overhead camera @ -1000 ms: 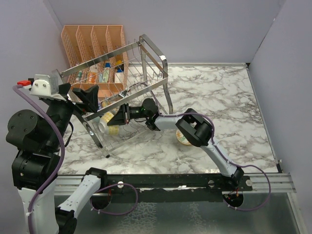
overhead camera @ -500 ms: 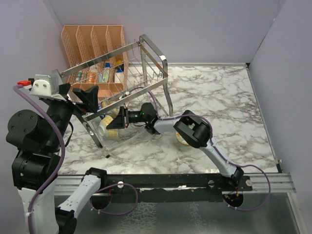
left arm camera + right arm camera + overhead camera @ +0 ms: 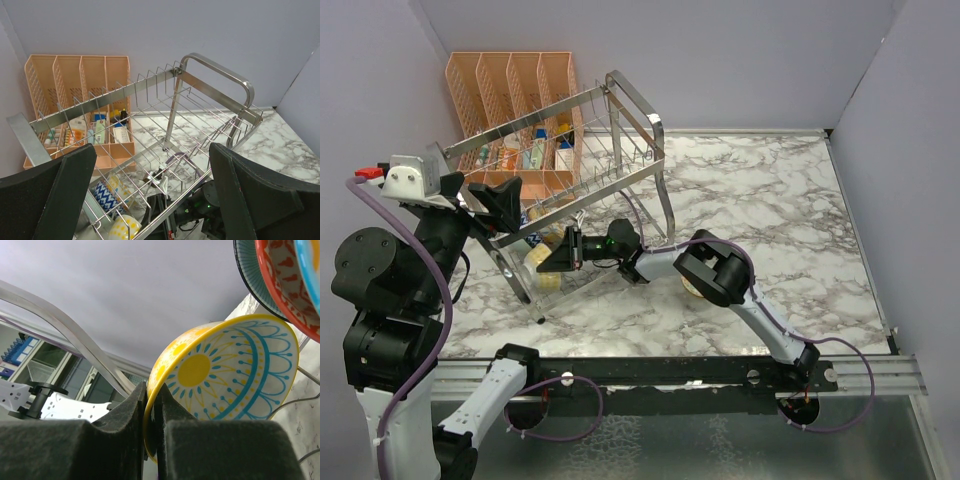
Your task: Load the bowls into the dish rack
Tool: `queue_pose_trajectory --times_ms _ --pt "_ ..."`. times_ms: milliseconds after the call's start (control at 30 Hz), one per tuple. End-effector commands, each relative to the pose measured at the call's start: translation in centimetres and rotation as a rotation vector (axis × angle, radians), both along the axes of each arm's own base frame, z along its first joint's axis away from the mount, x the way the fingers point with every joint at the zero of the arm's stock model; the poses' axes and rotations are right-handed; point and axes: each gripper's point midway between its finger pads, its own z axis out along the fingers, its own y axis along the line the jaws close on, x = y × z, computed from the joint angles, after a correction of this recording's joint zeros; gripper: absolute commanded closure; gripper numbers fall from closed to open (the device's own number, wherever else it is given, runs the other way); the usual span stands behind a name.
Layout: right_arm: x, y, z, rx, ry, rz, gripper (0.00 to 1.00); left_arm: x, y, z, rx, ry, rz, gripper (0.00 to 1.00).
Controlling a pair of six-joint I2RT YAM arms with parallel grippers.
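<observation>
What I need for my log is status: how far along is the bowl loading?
Several bowls, one of them blue-patterned, stand low in the dish rack. The right gripper pinches a yellow bowl by its rim beside them, not yet released. Another bowl, partly hidden by the right arm, sits on the table.

no text, brand, number or sign is legible in any view; labels on the small bottles [image 3: 99, 132] in the peach organiser [image 3: 39, 82] are too small to read.

The dish rack [image 3: 220, 75] is shiny chromed steel wire and tube. The bowl [image 3: 225, 375] is glossy glazed ceramic. The fingers [image 3: 115, 440] of the right hand [image 3: 151, 396] look matt black and grainy. The organiser [image 3: 510, 80] is matt peach plastic, and the bench [image 3: 770, 190] is smooth and marbled.
</observation>
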Motion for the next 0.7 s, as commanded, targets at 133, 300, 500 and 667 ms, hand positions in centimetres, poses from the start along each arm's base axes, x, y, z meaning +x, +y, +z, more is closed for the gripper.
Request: queue_pose_trajectory --times_ms 133,300,500,667 --pt "-0.3 0.1 3.0 0.029 -0.104 -0.015 0.76 -0.1 0.1 0.4 0.003 -0.016 0.003 0.01" --pt "-0.6 -0.1 4.5 0.045 -0.150 -0.003 0.69 -0.1 0.1 0.5 0.000 -0.017 0.002 0.01" --pt "-1.2 -0.7 6.0 0.082 -0.176 0.010 0.68 -0.1 0.0 0.5 -0.001 -0.016 0.001 0.01" --pt "-1.8 -1.6 7.1 0.090 -0.190 0.007 0.67 0.0 0.1 0.5 0.001 -0.014 0.005 0.01"
